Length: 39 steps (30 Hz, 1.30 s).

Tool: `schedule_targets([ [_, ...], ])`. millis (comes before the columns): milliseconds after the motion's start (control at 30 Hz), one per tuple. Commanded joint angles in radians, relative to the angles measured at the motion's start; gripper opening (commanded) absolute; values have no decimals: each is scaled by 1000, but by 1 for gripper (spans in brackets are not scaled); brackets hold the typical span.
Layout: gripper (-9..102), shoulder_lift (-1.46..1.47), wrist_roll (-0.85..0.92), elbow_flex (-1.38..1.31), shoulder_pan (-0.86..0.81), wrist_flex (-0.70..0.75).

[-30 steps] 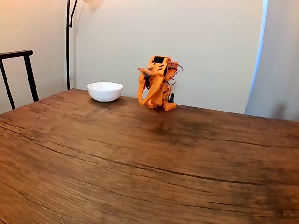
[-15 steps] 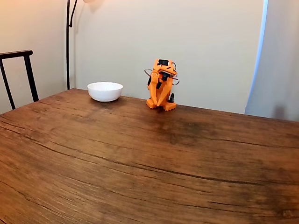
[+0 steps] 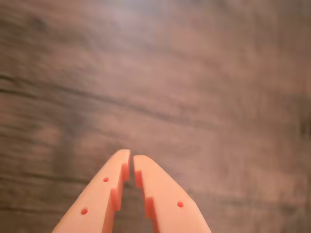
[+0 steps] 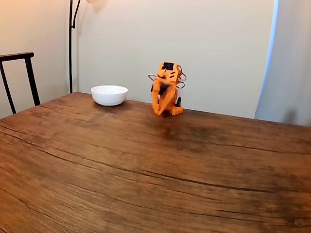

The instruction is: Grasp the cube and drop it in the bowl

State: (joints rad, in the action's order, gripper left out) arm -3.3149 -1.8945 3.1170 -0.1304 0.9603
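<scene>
While the near part of the table lies bare, open room spans its whole width in the fixed view.
Table: brown wooden tabletop point(image 4: 146, 165) with dark grain; its far edge runs along the beige wall, its left edge slants toward the black chair back point(image 4: 19, 73).
Gripper: orange two-finger gripper point(image 4: 158, 110), folded down at the orange arm point(image 4: 166, 87) by the far edge; in the wrist view the gripper point(image 3: 131, 156) has its tips nearly pressed together, a thin slit between them, nothing held, blurred wood beneath.
Bowl: plain white round glossy bowl point(image 4: 109, 94), shallow, upright, near the far edge, left of the arm and apart from it.
Background: black lamp pole point(image 4: 71, 43) behind the bowl.
</scene>
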Motion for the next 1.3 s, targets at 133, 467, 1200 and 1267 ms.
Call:
schedule_targets([
  [133, -1, -8, -8, -6, -52, 224],
  [467, -1, -8, -9, -6, -40, 396],
  [1200, -1, 5, 0, -6, 29, 397],
  [1267, -1, 5, -8, -6, 29, 397],
])
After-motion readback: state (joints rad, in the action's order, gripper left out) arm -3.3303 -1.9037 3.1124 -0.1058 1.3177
